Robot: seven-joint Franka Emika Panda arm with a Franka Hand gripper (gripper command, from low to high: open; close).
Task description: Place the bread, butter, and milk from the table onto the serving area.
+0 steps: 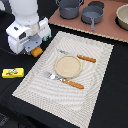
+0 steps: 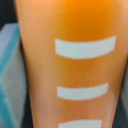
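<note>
Exterior view: gripper [image 1: 36, 48] low over bread [image 1: 37, 51].

A brownish-pink counter [image 1: 107, 31] fills the far edge of the exterior view toward its right, carrying two dark grey open pots [image 1: 69, 8] [image 1: 92, 15] and a beige bowl [image 1: 122, 17], all evenly lit.

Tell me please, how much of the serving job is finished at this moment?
Nothing is finished: the placemat bears only the plate and cutlery. In hand: the gripper is low over the bread; its fingers are hidden. Left: the butter lies on the black table, and the milk sits beside the bread.
</note>
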